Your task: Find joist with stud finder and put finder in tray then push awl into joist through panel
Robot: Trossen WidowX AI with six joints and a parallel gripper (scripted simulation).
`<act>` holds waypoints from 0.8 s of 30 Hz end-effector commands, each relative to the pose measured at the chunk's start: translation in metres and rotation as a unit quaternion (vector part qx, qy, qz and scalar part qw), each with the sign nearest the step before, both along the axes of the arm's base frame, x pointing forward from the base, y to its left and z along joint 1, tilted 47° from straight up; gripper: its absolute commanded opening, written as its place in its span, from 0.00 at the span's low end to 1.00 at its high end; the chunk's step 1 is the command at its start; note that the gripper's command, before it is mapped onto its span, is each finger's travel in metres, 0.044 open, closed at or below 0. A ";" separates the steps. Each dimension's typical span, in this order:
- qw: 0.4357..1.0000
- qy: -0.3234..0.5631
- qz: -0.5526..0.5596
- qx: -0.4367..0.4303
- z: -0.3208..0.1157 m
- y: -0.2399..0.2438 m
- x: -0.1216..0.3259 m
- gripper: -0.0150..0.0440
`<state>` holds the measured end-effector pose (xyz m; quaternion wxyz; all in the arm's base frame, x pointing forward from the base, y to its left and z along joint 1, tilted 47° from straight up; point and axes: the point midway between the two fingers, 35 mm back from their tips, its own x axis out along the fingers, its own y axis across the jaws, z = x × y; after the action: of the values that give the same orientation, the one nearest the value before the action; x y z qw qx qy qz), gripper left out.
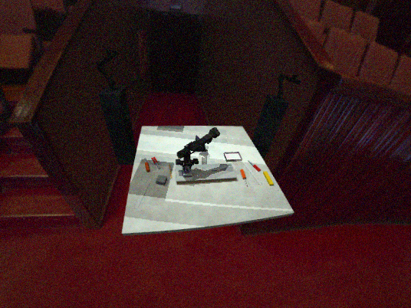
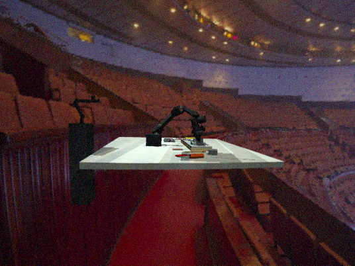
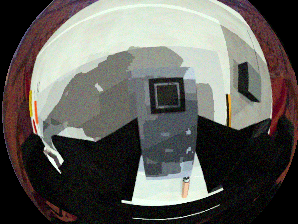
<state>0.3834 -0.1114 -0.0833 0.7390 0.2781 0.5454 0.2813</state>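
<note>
From where I stand, the gripper (image 1: 186, 169) (image 2: 198, 139) (image 3: 165, 117) has its fingers partway apart, closed against the sides of the stud finder (image 1: 186, 173) (image 2: 199, 143) (image 3: 168, 135), a grey-blue body with a dark square on its face. The arm (image 1: 197, 145) (image 2: 181, 108) bends over the floor panel (image 1: 218, 177) (image 2: 195, 148), bringing the device to the panel's end nearer the grey block (image 1: 161, 179) (image 2: 212, 151) (image 3: 252, 82). The stud finder is right at the panel's surface, though I can't make out whether they actually touch. The tray (image 1: 241, 156) sits on the table (image 1: 215, 208) (image 2: 182, 165), apart from the panel. Handled tools lie on both sides of the panel, too small for me to say which is the awl. Just beyond the panel's other end lies an orange-handled tool (image 1: 243, 174).
</note>
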 end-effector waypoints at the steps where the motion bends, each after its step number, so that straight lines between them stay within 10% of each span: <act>1: 1.000 0.000 0.001 -0.002 -0.006 -0.005 0.000 0.25; 24: 1.000 0.000 0.000 -0.001 -0.019 -0.019 0.003 0.25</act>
<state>0.3866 -0.1316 -0.1027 0.7400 0.2772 0.5450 0.2803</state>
